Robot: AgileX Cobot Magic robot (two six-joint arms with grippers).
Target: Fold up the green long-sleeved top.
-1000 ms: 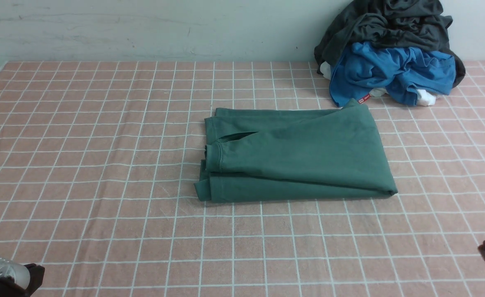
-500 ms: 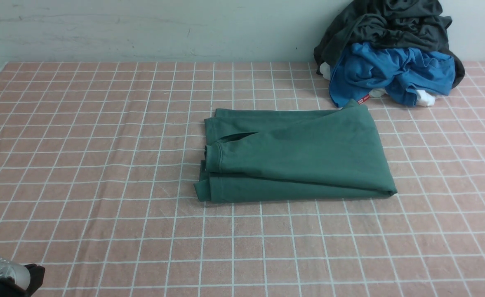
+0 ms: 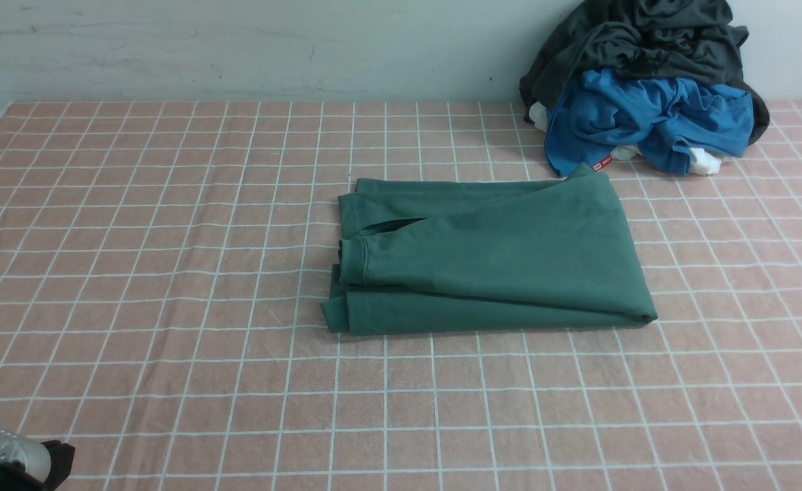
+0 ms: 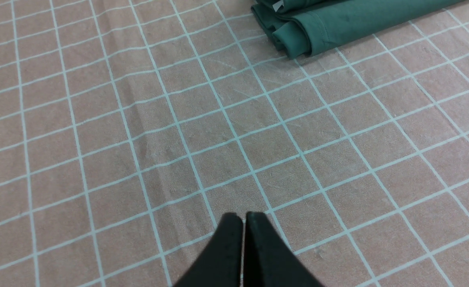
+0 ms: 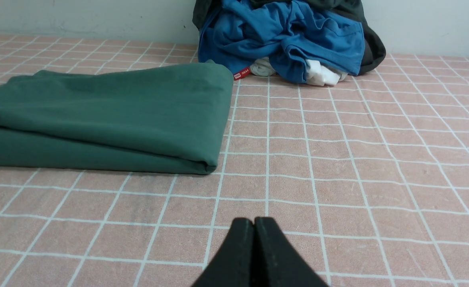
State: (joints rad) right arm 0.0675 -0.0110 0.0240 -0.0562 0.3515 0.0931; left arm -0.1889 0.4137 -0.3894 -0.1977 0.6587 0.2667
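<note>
The green long-sleeved top [image 3: 489, 256] lies folded into a compact rectangle in the middle of the pink checked tablecloth, a cuffed sleeve end showing at its left side. Its near left corner [image 4: 298, 38] shows in the left wrist view, and its folded right edge [image 5: 138, 115] in the right wrist view. My left gripper [image 4: 243, 216] is shut with nothing in it, raised over bare cloth well short of the top. My right gripper [image 5: 254, 220] is also shut and empty, off the top's right corner. In the front view only the left arm's body [image 3: 5, 464] shows at the bottom left.
A heap of clothes sits at the back right against the wall: a dark grey-black garment [image 3: 646, 41] over a bright blue garment [image 3: 646, 123] with white fabric beneath. A small red label [image 3: 602, 164] lies by the top's far right corner. The pink checked tablecloth [image 3: 169, 273] covers the table.
The right gripper's dark tip, seen at the front view's right edge one second ago, has drawn back out of that view. The left arm held still. The top has not moved.
</note>
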